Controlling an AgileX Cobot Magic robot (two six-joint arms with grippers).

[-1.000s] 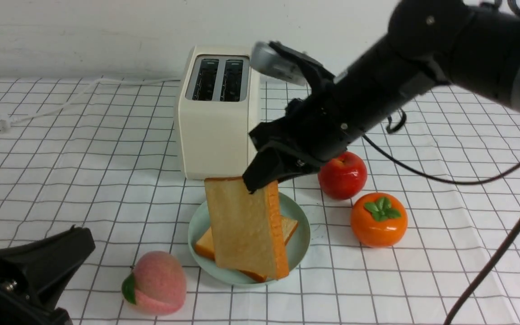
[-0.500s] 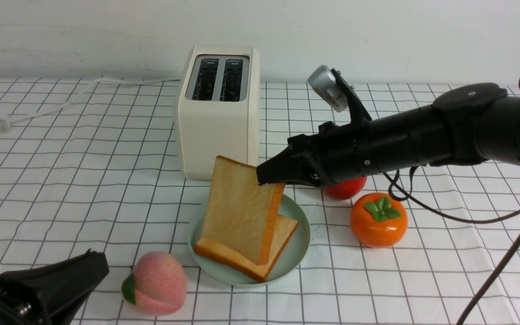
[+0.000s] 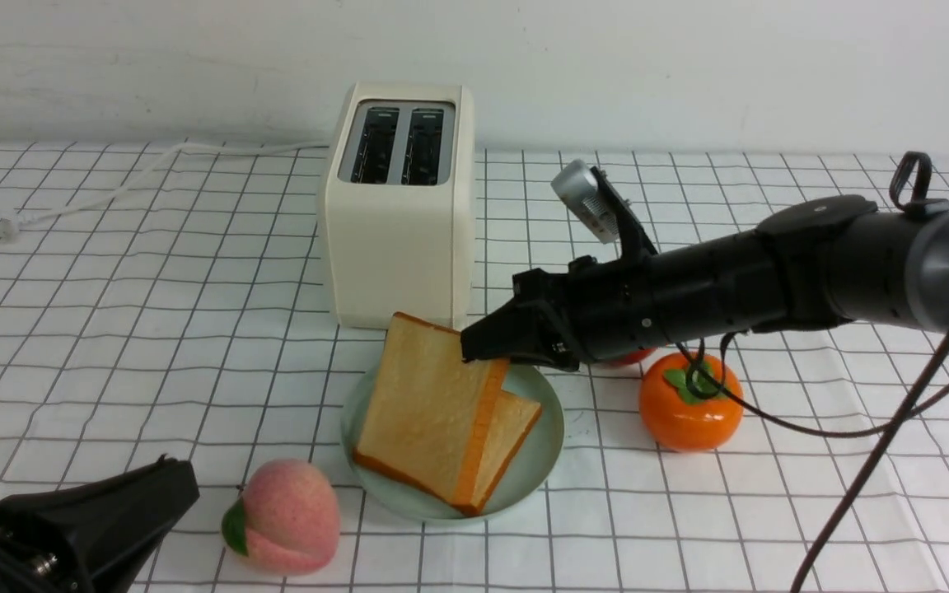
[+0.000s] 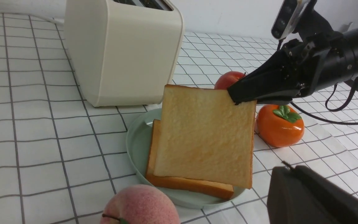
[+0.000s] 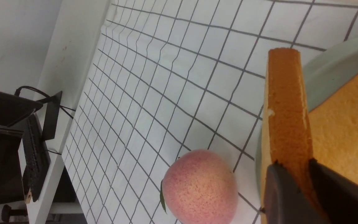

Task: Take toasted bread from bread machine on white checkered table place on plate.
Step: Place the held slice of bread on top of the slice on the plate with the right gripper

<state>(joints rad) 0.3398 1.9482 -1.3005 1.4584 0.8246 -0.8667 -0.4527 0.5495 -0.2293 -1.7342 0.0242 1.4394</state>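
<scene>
The cream bread machine (image 3: 396,206) stands at the back of the white checkered table (image 3: 153,329), both slots dark and bare. In front of it lies the mint plate (image 3: 542,449) with one slice of toasted bread (image 3: 516,420) flat on it. My right gripper (image 3: 483,350) is shut on the upper corner of a second slice (image 3: 425,403), which leans low over the first. The right wrist view shows its crust (image 5: 286,105) pinched between the fingers (image 5: 278,189). My left gripper (image 3: 170,486) is shut and holds nothing, low at the near left.
A pink peach (image 3: 285,515) lies just left of the plate's front. An orange persimmon (image 3: 689,403) sits to the plate's right, under my right arm. A red apple (image 4: 227,82) is behind the plate, mostly hidden. The toaster's white cord and plug (image 3: 1,224) trail far left.
My right gripper has come down and swung level, bringing the held slice from hanging upright above the plate to leaning low over the other slice. The left gripper barely shifted.
</scene>
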